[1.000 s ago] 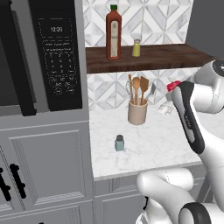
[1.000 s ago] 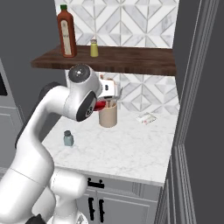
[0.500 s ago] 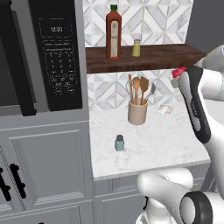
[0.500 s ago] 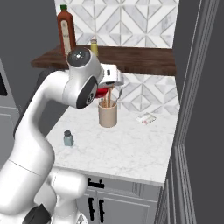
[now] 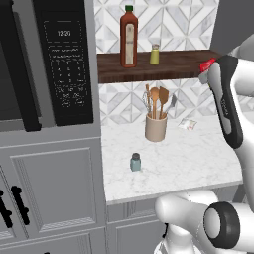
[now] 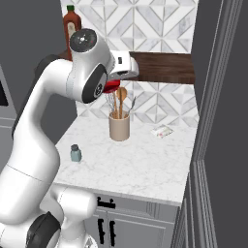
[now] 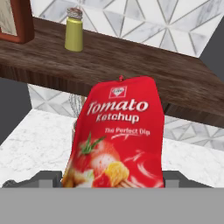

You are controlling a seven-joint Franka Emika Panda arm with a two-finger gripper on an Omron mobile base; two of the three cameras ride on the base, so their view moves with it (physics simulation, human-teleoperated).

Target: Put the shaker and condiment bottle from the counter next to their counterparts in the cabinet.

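A dark wooden shelf (image 5: pixel 163 67) hangs above the marble table (image 5: pixel 173 158). The end effector (image 7: pixel 114 181) grips a red ketchup packet (image 7: pixel 118 140) just below the shelf's front edge; the teal shaker (image 5: pixel 135 162) stands on the table.

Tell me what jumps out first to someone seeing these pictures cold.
The bright red ketchup packet dominates the hand view, held up in the jaws just in front of the dark wooden shelf. On that shelf stand a tall red bottle and a small yellow-green shaker. Below, a little blue-grey shaker stands alone on the marble counter, in front of the utensil crock.
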